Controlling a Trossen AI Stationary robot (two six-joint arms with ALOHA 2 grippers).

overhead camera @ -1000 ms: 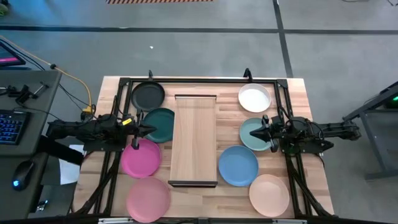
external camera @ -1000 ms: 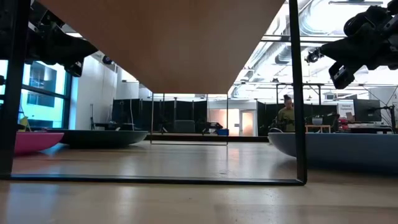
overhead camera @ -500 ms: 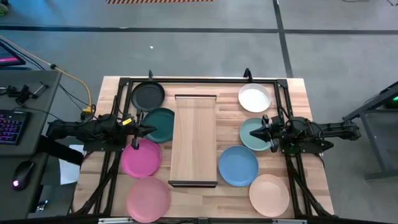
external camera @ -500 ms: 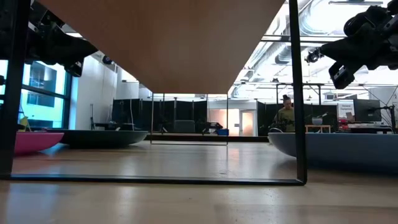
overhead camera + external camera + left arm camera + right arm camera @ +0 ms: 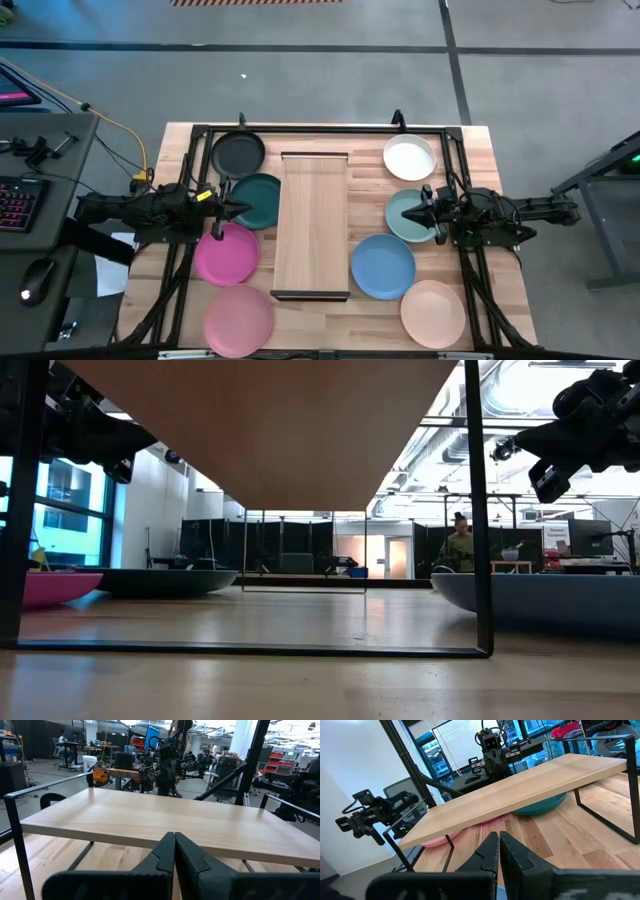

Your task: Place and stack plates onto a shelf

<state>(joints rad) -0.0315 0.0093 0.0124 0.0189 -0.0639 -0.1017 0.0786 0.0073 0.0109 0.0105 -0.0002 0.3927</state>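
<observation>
Now, shelf: the long rectangular light-wood shelf [image 5: 311, 224] with dark end rails stands in the middle of the plank tabletop [image 5: 325, 312], between the two groups of plates, and its board carries nothing.
Plates on the left: the round matte black plate [image 5: 238, 153] lies at the far corner, the dark teal plate [image 5: 259, 198] is just beside the shelf, then come the magenta plate [image 5: 227, 254] and the pink plate [image 5: 238, 320] toward the near edge.
Plates on the right: the white plate [image 5: 409, 157] lies farthest, next the mint plate [image 5: 405, 216], then the blue plate [image 5: 382, 266] close to the shelf, and the peach plate [image 5: 433, 313] at the near corner.
State of plates: all eight lie flat on the tabletop, none on another.
Left gripper: the left gripper [image 5: 243, 208] hangs over the edge of the dark teal plate, pointing at the shelf, its two dark fingers [image 5: 162, 857] pressed together with nothing between them.
Right gripper: the right gripper [image 5: 407, 215] hangs over the mint plate, facing the shelf from the other side, with fingers [image 5: 488, 851] clenched and empty.
Around the table: a black metal frame [image 5: 320, 129] runs along the tabletop edges.
Background: in the low view a person [image 5: 461, 547] is seen far behind in the room.
</observation>
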